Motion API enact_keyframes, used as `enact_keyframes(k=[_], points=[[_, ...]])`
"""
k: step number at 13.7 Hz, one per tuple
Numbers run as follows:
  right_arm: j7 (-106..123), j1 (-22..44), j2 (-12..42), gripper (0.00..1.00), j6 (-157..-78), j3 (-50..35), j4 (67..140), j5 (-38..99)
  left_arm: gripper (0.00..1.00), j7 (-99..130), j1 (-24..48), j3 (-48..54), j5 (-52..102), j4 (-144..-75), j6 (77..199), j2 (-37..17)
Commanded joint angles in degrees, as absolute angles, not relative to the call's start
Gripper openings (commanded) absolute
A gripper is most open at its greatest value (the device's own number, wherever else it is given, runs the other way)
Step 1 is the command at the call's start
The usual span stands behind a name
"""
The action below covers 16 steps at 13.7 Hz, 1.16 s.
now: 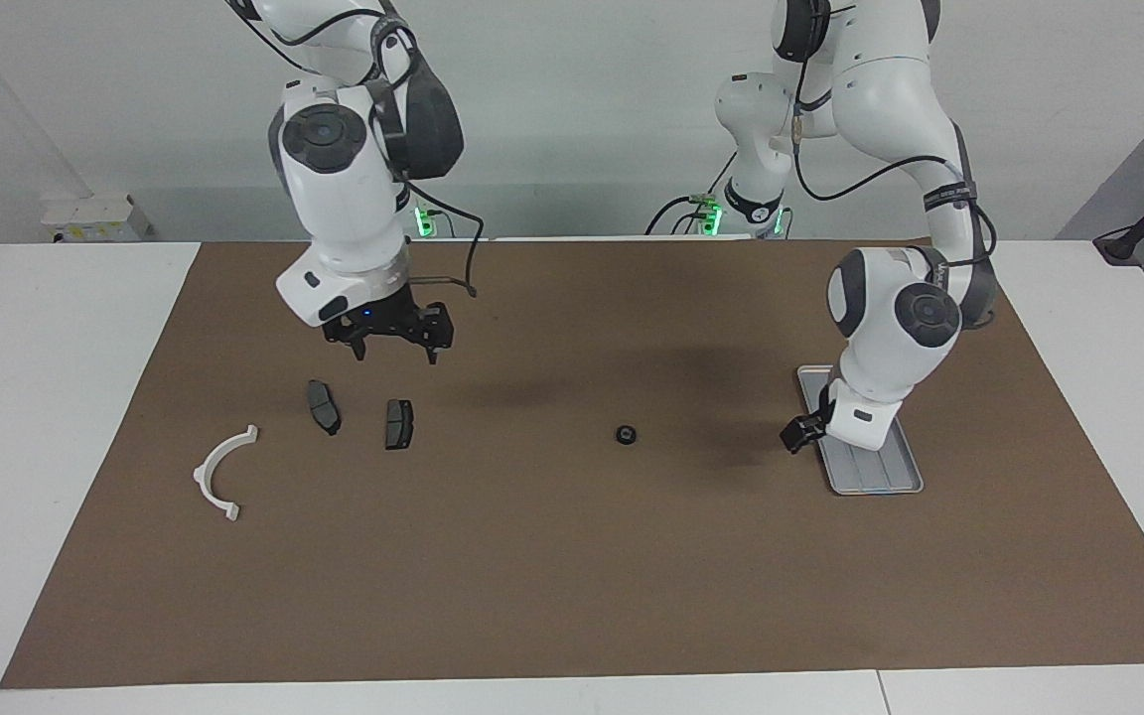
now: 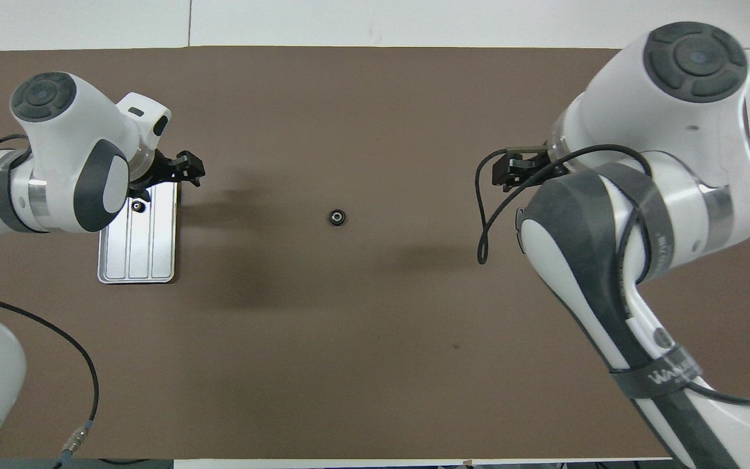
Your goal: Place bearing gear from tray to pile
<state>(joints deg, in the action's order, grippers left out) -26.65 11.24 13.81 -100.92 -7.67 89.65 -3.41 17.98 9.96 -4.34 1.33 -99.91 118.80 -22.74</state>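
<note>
Brown mat (image 1: 552, 576) covers most of the white table (image 1: 46, 417), and from my seat it gives the arms plenty of room: its whole middle and the edge farthest from the robots lie bare.

Next in size are the 2 arms. My left gripper (image 1: 798, 434) hangs low at the tray's edge that faces the mat's middle, over the mat just beside the rim; its fingers look spread and I see nothing between them. My right gripper (image 1: 389, 344) is up in the air over the mat, just above the 2 pads, fingers apart and empty.

I see the tray (image 1: 880, 477) toward the left arm's end, its long sides running away from the robots, partly hidden by the left wrist in the facing view. From overhead, 1 small dark gear (image 2: 137, 206) sits in it, close to the gripper.

The pile lies toward the right arm's end: white bracket (image 1: 222, 472) nearest the mat's end, then 2 dark pads (image 1: 323, 406), close together but not touching. The right arm hides all 3 from overhead.

Smallest is the other gear (image 1: 625, 434), alone on the bare mat between tray and pile, well apart from both, with nothing around it.
</note>
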Motion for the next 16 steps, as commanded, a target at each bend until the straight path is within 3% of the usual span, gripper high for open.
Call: enact_keyframes(k=[1, 5, 7, 12, 16], points=[[-35.74, 15.19, 19.15, 1.0, -101.16, -7.91, 84.12, -4.22, 0.91, 10.22, 6.25, -3.6, 0.79, -102.83, 121.98, -21.01], [-50.15, 23.01, 26.79, 1.0, -104.58, -7.91, 79.64, -7.99, 0.7, 4.59, 5.19, -3.6, 0.79, -107.48, 126.65, -19.69], [-54.82, 25.39, 30.31, 1.0, -107.39, -7.91, 78.05, -8.87, 0.65, 3.08, 4.4, -3.61, 0.79, -109.15, 127.0, -19.08], [-63.62, 29.96, 38.22, 1.0, -110.13, -7.82, 72.35, -11.68, 0.62, 2.81, 4.22, -3.6, 0.79, -111.0, 129.2, -18.63], [-68.02, 31.72, 41.57, 1.0, -114.16, -7.82, 71.63, -12.83, 0.58, 2.81, 4.22, -3.78, 0.79, -112.76, 131.13, -18.19]])
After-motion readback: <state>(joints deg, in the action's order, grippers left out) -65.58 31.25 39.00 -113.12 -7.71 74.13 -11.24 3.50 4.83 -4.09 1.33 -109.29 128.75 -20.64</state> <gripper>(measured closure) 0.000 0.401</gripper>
